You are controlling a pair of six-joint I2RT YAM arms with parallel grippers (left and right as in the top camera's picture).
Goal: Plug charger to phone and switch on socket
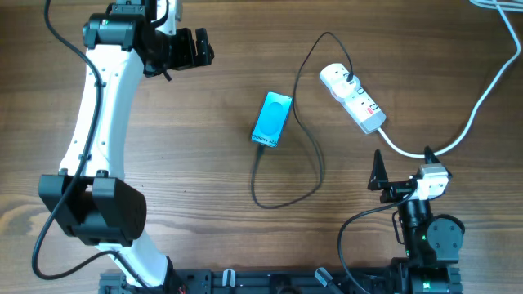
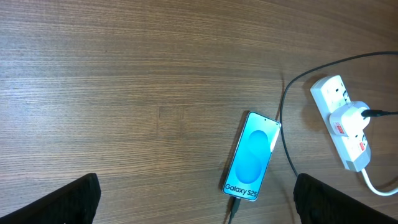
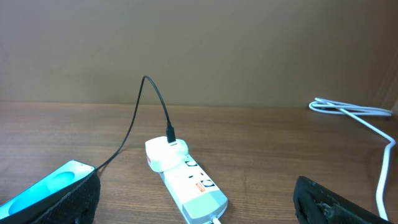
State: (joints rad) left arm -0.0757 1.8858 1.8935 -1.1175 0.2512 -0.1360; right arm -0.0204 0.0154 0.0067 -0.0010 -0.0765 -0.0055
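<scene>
Wooden bench (image 1: 204, 122) carries the phone (image 1: 271, 120) at frame centre, the charger (image 1: 320, 173) looping beside it, and the socket (image 1: 352, 98) at upper right.

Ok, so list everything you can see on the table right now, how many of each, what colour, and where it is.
phone: one, cyan screen, lying flat mid-table.
charger: one, thin black cable, looping from the adapter round to the phone's near end.
socket: one, white power strip, right of the phone.
adapter: one, white, plugged into the strip's far end.
white cord: one, thick, running from the socket off the top right.
table: one, brown wood.
left gripper: one, black, open and empty, upper left.
right gripper: one, black, open and empty, lower right, near the white cord.
</scene>
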